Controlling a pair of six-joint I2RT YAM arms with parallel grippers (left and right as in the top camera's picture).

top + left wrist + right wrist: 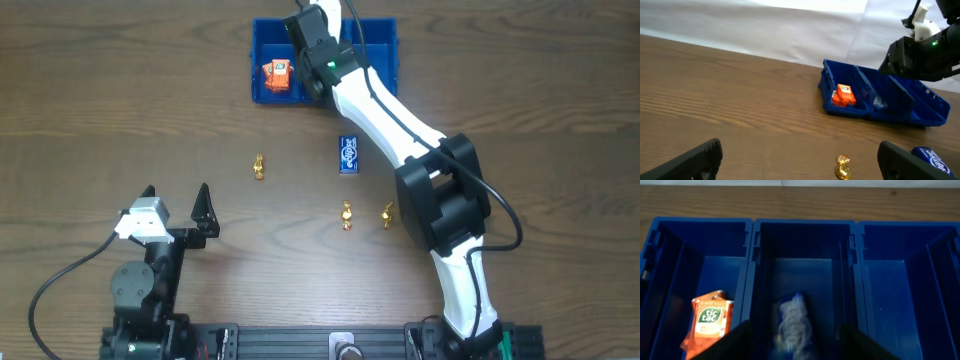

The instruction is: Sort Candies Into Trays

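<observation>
The left claw [176,200] is held up above the bench [120,110] near its own base, fingers spread wide and grasping nothing, probably parked clear so the other arm can work. Just right of it a gold-wrapped candy [260,167] lies loose on the wood. Up from there stands the blue tray [256,60], divided into three compartments; its left one holds orange packs [707,325], flat and boxy, bunched at one end. In the middle compartment a blue and silver wrapper [792,325] lies on the floor, smeared in outline, with the right claw [794,335] hanging directly over it. That claw is released, its dark fingers well apart on either side of the wrapper and not touching it, which suggests a drop into this slot. The right compartment holds no candy. Right of the tray's middle, a second blue pack [348,154] waits on the bench, and nearer the arms two more gold candies [347,215] lie close together, unsorted
</observation>
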